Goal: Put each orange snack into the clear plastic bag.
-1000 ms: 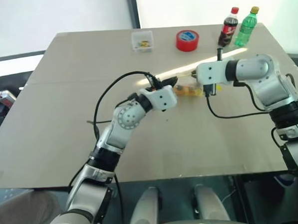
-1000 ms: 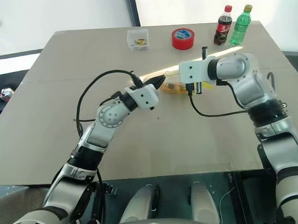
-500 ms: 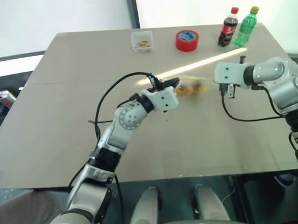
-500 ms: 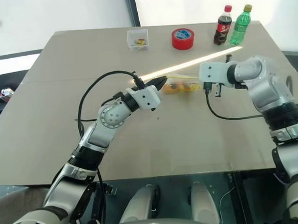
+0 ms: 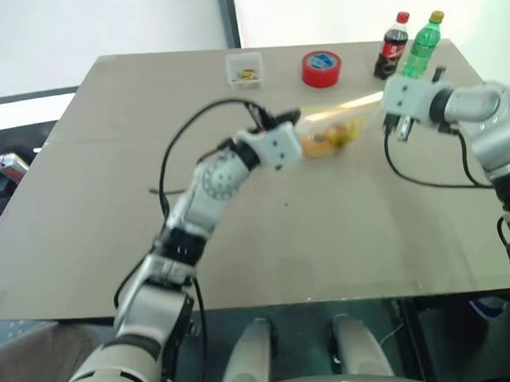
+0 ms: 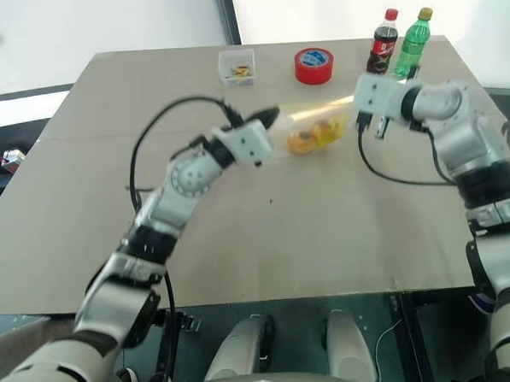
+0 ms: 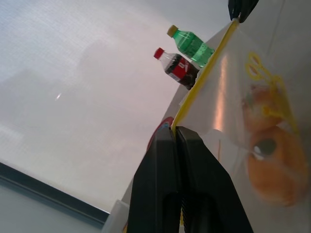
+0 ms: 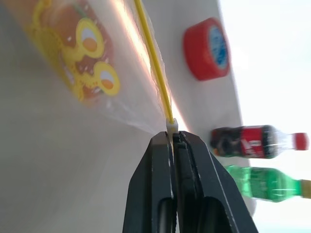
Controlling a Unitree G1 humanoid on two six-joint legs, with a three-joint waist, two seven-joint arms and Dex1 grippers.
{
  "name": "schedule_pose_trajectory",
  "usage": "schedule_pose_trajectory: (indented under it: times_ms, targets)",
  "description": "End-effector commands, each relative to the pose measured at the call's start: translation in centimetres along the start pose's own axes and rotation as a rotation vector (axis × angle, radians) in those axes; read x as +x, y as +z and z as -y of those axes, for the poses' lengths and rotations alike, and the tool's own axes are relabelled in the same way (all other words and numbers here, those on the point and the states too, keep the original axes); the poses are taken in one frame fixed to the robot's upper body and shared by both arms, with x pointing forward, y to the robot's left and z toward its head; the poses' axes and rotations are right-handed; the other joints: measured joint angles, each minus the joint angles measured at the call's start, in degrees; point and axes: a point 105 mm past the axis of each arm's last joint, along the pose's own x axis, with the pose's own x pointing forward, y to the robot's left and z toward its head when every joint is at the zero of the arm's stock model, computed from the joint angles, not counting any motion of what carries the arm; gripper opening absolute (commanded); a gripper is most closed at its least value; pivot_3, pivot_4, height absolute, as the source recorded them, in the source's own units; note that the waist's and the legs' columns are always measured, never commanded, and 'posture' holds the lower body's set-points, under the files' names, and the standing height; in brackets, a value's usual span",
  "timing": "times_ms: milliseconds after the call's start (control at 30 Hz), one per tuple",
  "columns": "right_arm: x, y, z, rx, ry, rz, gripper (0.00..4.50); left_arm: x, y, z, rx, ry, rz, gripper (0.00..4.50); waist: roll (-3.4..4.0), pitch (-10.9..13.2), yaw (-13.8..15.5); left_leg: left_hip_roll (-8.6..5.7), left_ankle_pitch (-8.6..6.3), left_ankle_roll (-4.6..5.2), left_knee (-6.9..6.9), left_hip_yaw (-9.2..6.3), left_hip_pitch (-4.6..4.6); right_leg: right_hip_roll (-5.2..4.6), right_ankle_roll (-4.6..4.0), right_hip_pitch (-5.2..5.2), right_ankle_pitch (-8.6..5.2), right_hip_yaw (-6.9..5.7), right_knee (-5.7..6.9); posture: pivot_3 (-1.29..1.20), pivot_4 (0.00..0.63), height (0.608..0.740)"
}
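Observation:
The clear plastic bag point(image 5: 330, 129) hangs stretched between my two grippers, above the table's middle. Its yellow zip strip point(image 7: 208, 73) runs taut from one gripper to the other. Two orange snacks point(image 6: 302, 142) point(image 6: 327, 132) sit inside the bag, low in its sagging part; one shows large through the plastic point(image 7: 273, 171). My left gripper point(image 7: 176, 129) is shut on the strip's left end. Shut on the strip's right end is my right gripper point(image 8: 173, 134), just in front of the bottles.
A red tape roll point(image 5: 320, 69), a cola bottle point(image 5: 391, 45) and a green bottle point(image 5: 423, 43) stand along the table's far edge. A small clear box point(image 5: 243, 69) sits left of the tape. Black cables loop off both wrists.
The right gripper has swung out to the right. The bag went from hanging bunched to hanging taut between the two grippers with the snacks inside.

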Motion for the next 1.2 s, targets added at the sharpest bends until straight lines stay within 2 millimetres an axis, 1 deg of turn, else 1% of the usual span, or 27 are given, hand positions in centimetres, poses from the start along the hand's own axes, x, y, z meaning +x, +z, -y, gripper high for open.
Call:
schedule_pose_trajectory:
  times_ms: [33, 67, 133, 167, 233, 333, 367, 433, 533, 600, 667, 700, 767, 833, 867, 900, 967, 1033, 1100, 1133, 1200]
  targets:
    - [-2.2, -0.6, 3.7, -0.006, -0.129, -0.025, 0.10, -0.1, -0.1, -3.7, 0.037, 0.110, 0.023, 0.00, 0.00, -0.01, 0.00, 0.00, 0.00, 0.00, -0.01, 0.00, -0.01, 0.00, 0.00, 0.00, -0.01, 0.00, -0.05, 0.00, 0.150, 0.740]
    - [-2.6, -0.4, 4.2, 0.002, -0.141, -0.021, 0.10, -0.1, 0.0, -4.0, 0.040, 0.111, 0.029, 0.00, 0.00, -0.02, -0.01, 0.00, 0.00, -0.01, -0.05, 0.02, -0.01, -0.01, 0.00, 0.00, -0.01, 0.01, -0.12, 0.00, 0.150, 0.740]
    - [-3.3, -0.1, 4.0, 0.017, -0.117, -0.017, 0.10, -0.4, -0.1, -3.7, 0.032, 0.093, 0.032, 0.00, 0.00, -0.01, -0.04, 0.00, 0.00, -0.01, -0.11, 0.07, -0.07, -0.03, 0.00, -0.05, -0.02, 0.04, -0.16, 0.00, 0.150, 0.740]
    - [-3.6, -0.1, 3.7, 0.024, -0.099, -0.017, 0.10, -0.7, -0.2, -3.2, 0.025, 0.079, 0.030, 0.00, 0.00, -0.01, -0.05, 0.00, 0.00, -0.01, -0.11, 0.08, -0.18, -0.03, 0.00, -0.17, -0.01, 0.05, -0.14, 0.00, 0.150, 0.740]
    - [-4.0, -0.2, 2.6, 0.042, -0.057, -0.022, 0.10, -1.4, -0.7, -2.1, 0.003, 0.052, 0.015, 0.00, 0.02, -0.03, -0.08, 0.00, 0.09, -0.14, -0.01, 0.05, -0.68, -0.02, 0.00, -0.65, -0.01, 0.05, -0.02, 0.00, 0.150, 0.740]
    - [-4.9, -0.9, -1.5, 0.098, 0.127, -0.047, 0.10, -3.3, -2.4, 1.6, -0.098, -0.072, -0.059, 0.00, 0.03, -0.04, -0.07, 0.01, 0.13, -0.22, 0.01, 0.04, -0.82, -0.02, 0.00, -0.74, -0.01, 0.05, -0.04, 0.00, 0.150, 0.740]
    - [-5.3, -1.1, -2.6, 0.117, 0.173, -0.054, 0.10, -4.1, -3.0, 2.9, -0.123, -0.117, -0.092, 0.00, 0.03, -0.03, -0.06, 0.01, 0.13, -0.21, 0.02, 0.05, -0.82, -0.02, 0.00, -0.74, -0.01, 0.05, -0.03, 0.00, 0.150, 0.740]
    - [-6.0, -1.5, -4.2, 0.161, 0.217, -0.073, 0.10, -6.0, -3.8, 5.3, -0.181, -0.203, -0.143, 0.00, 0.04, -0.04, -0.18, 0.00, -0.01, 0.01, 0.08, 0.06, -0.83, -0.03, 0.00, -0.74, -0.01, 0.05, 0.00, 0.00, 0.150, 0.740]
    - [-6.3, -2.5, -6.1, 0.252, 0.237, -0.087, 0.10, -8.1, -3.5, 7.7, -0.279, -0.268, -0.187, 0.00, 0.04, -0.04, -0.23, 0.03, -0.01, 0.03, 0.15, 0.04, -0.79, -0.02, -0.01, -0.73, 0.00, 0.06, 0.12, 0.00, 0.150, 0.740]
    - [-6.5, -3.1, -7.6, 0.315, 0.265, -0.090, 0.10, -8.9, -2.9, 8.9, -0.351, -0.293, -0.205, 0.00, 0.04, -0.04, -0.08, 0.05, -0.01, 0.03, 0.20, -0.01, -0.75, -0.01, -0.01, -0.69, 0.00, 0.04, 0.21, 0.00, 0.150, 0.740]
    - [-7.0, -3.8, -9.7, 0.351, 0.330, -0.106, 0.10, -9.5, -2.3, 9.8, -0.407, -0.316, -0.228, 0.00, 0.03, -0.04, 0.19, 0.06, -0.01, 0.04, 0.28, -0.04, -0.64, -0.01, -0.01, -0.55, 0.00, 0.01, 0.28, 0.00, 0.150, 0.740]
    - [-7.3, -4.0, -10.4, 0.372, 0.355, -0.111, 0.32, -9.8, -1.9, 10.1, -0.437, -0.323, -0.236, 0.65, 0.04, -0.04, 0.37, 0.06, -0.02, 0.04, 0.37, -0.07, -0.62, -0.01, -0.01, -0.49, 0.00, -0.03, 0.33, 0.00, 0.150, 0.740]
    - [-7.9, -4.3, -11.2, 0.425, 0.383, -0.116, 0.94, -10.3, -1.3, 10.4, -0.476, -0.322, -0.249, 1.25, 0.04, -0.04, 0.55, 0.04, -0.02, 0.05, 0.54, -0.06, -0.61, -0.01, 0.00, -0.47, 0.00, -0.02, 0.49, 0.00, 0.150, 0.740]
    - [-8.6, -4.4, -11.7, 0.492, 0.418, -0.117, 1.90, -10.8, -1.2, 10.3, -0.510, -0.296, -0.275, 2.22, 0.04, -0.04, 0.62, 0.06, -0.02, 0.05, 0.66, -0.03, -0.59, 0.00, 0.00, -0.47, 0.00, 0.01, 0.57, 0.00, 0.150, 0.740]
    - [-9.0, -4.4, -11.9, 0.513, 0.431, -0.118, 2.35, -11.1, -1.2, 10.2, -0.522, -0.283, -0.287, 2.62, 0.04, -0.04, 0.69, 0.08, -0.02, 0.05, 0.72, -0.02, -0.59, 0.02, 0.00, -0.47, 0.00, 0.01, 0.60, 0.00, 0.150, 0.740]
    - [-9.3, -4.7, -11.9, 0.551, 0.431, -0.122, 2.67, -11.3, -1.3, 9.7, -0.555, -0.241, -0.301, 2.95, 0.04, -0.04, 0.74, 0.10, -0.02, 0.05, 0.74, -0.02, -0.55, 0.03, 0.00, -0.44, -0.01, 0.00, 0.63, 0.00, 0.150, 0.740]
    - [-10.1, -5.3, -11.6, 0.599, 0.430, -0.113, 2.67, -12.0, -1.2, 8.3, -0.649, -0.152, -0.320, 2.95, 0.03, -0.04, 0.87, 0.12, -0.02, 0.05, 0.76, -0.01, -0.43, 0.04, 0.00, -0.34, -0.01, 0.00, 0.67, 0.00, 0.150, 0.740]
    - [-10.7, -5.6, -10.9, 0.647, 0.393, -0.032, 2.67, -13.6, -1.4, 7.0, -0.755, -0.075, -0.345, 2.95, 0.03, -0.04, 0.93, 0.15, -0.03, 0.05, 0.75, -0.02, -0.23, 0.03, 0.00, -0.13, -0.02, 0.00, 0.63, 0.00, 0.150, 0.740]
    - [-11.0, -5.7, -10.1, 0.667, 0.314, 0.083, 2.67, -15.5, -1.9, 6.9, -0.834, -0.057, -0.406, 2.95, 0.05, -0.05, 0.97, 0.18, -0.04, 0.05, 0.69, 0.01, -0.02, 0.03, 0.00, 0.07, -0.02, 0.00, 0.53, 0.00, 0.150, 0.740]
    - [-11.1, -5.8, -9.8, 0.731, 0.291, 0.127, 2.67, -16.3, -1.9, 7.1, -0.866, -0.063, -0.433, 2.95, 0.01, -0.07, 0.93, 0.19, -0.05, 0.07, 0.67, 0.03, 0.21, 0.02, 0.00, 0.30, -0.03, 0.00, 0.49, 0.00, 0.150, 0.740]
    - [-11.6, -6.7, -10.2, 0.783, 0.307, 0.174, 2.67, -18.2, -1.3, 7.6, -0.951, -0.090, -0.456, 2.95, 0.00, -0.06, 0.93, 0.27, -0.05, 0.07, 0.67, 0.03, 0.26, 0.06, 0.01, 0.44, -0.03, -0.03, 0.37, 0.00, 0.150, 0.740]
